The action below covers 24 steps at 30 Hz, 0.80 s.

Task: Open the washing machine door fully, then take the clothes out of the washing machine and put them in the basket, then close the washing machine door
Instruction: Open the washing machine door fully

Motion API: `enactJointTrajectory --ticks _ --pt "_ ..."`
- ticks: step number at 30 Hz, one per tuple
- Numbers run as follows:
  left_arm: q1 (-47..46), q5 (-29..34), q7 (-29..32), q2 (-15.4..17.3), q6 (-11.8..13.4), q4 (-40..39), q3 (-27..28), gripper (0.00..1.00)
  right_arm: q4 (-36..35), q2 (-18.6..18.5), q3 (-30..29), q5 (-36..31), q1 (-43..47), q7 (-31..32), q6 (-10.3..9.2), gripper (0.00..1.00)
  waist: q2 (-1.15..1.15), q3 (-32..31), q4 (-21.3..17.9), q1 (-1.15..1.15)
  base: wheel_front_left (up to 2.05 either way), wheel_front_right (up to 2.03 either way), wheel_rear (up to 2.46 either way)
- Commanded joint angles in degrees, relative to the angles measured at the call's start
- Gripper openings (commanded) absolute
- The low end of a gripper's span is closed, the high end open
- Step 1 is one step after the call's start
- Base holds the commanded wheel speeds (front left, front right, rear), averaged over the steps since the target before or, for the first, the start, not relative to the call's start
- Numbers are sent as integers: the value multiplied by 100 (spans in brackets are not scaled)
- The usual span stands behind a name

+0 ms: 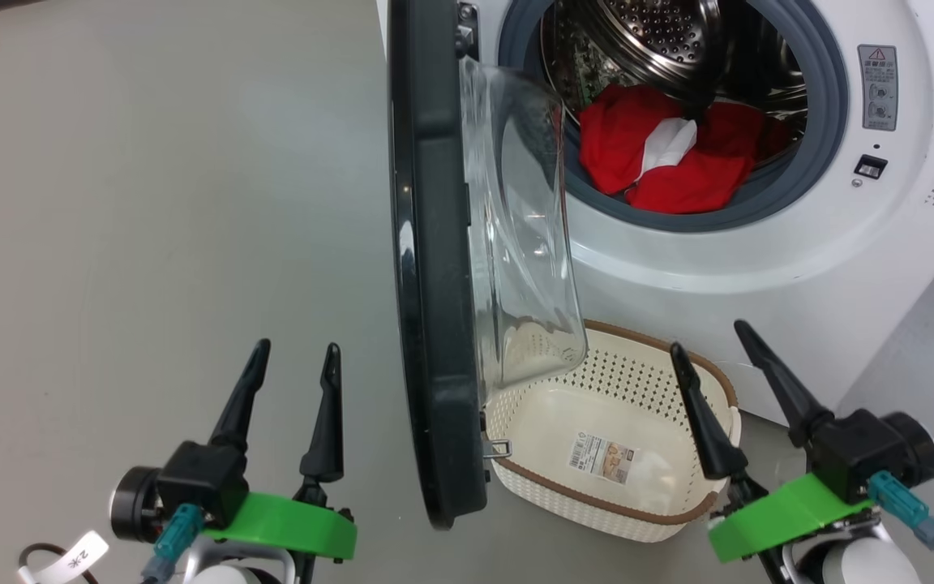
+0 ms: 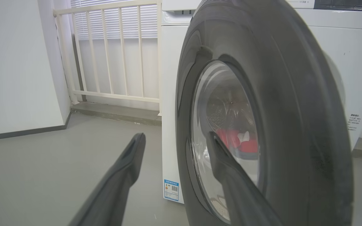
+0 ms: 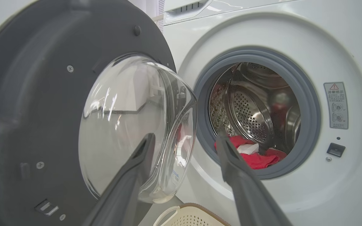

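The white washing machine (image 1: 759, 268) stands at the upper right with its door (image 1: 434, 268) swung out edge-on toward me, the glass bowl (image 1: 524, 243) bulging to the right. Red clothes (image 1: 661, 158) with a white piece (image 1: 670, 144) lie at the front of the steel drum (image 1: 661, 40). The cream basket (image 1: 678, 381) sits on the floor under the opening, holding nothing. My left gripper (image 1: 295, 350) is open, left of the door, its outer black ring (image 2: 294, 103) close ahead. My right gripper (image 1: 706, 337) is open above the basket's right side, facing the opening (image 3: 256, 116).
Grey floor (image 1: 151, 203) stretches wide to the left of the door. A white railing (image 2: 115, 53) and white wall (image 2: 14, 62) stand behind the machine's left side. The door's lower edge overlaps the basket's left rim in the head view.
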Motion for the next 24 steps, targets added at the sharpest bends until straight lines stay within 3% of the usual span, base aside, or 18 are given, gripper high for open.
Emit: enactJointTrajectory --ticks 1,17,18,19,20,21,24 --pt "-24 -12 -46 75 58 -135 173 100 -191 20 126 57 3 -69 36 100 0 -10 -1 0 0 0 0" --pt "16 -13 -46 83 53 -32 127 100 -282 21 -54 196 333 -142 36 100 0 -70 -6 0 0 0 0" --pt "17 -13 -46 85 53 -24 119 96 -279 21 -56 207 334 -144 36 100 0 -78 -5 0 0 0 0" --pt "18 -12 -46 89 51 -17 110 54 -275 21 -57 222 335 -147 36 100 0 -85 -3 0 0 0 0" --pt "17 -10 -46 93 47 -17 100 23 -272 21 -57 237 337 -150 36 100 0 -90 -2 0 0 0 0" --pt "17 -7 -46 99 40 -21 87 0 -267 21 -57 252 338 -152 36 100 0 -95 -2 0 0 0 0" --pt "-16 45 -46 133 29 -177 45 0 -251 21 -51 312 353 -152 36 100 0 -113 -12 0 0 0 0"
